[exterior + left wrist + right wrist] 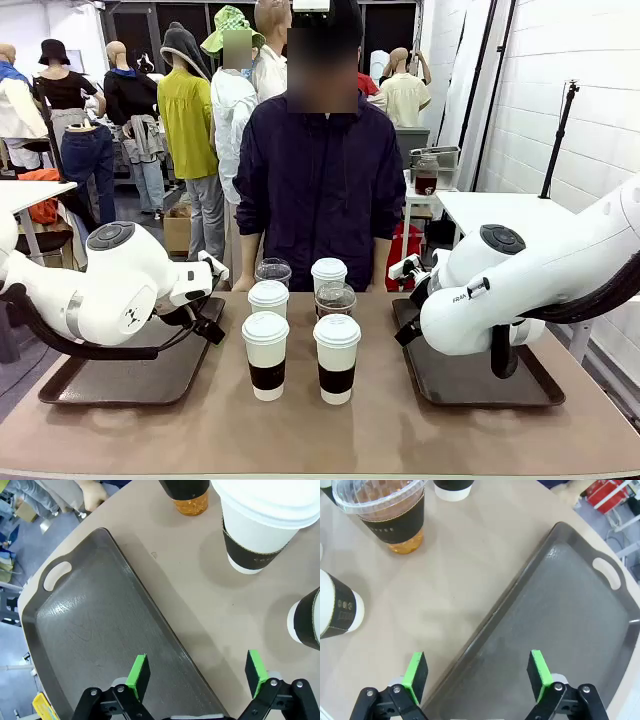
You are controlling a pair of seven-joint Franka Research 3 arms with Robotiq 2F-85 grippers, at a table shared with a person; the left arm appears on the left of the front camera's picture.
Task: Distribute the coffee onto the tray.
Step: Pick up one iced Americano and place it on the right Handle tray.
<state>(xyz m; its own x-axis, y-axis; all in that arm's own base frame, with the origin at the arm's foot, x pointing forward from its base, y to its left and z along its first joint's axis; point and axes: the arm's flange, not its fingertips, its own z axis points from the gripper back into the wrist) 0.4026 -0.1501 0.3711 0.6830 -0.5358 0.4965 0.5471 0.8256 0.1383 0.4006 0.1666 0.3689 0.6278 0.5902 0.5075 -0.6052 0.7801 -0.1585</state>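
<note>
- Brown table [320,435] holds coffee cups [266,352] clustered centre; left tray [100,385] at nine o'clock, right tray [470,388] at three.
- Left gripper [197,674] and right gripper [478,672] hover with jaws spread, empty.
- Distribution seems unstarted; next comes grasping a cup.

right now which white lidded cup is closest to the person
The white-lidded cup in the back row, beside a clear cup; the other three white ones stand nearer the robot.

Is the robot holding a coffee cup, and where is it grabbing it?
No, nothing is held. The left gripper and the right gripper are both open and empty.
</note>
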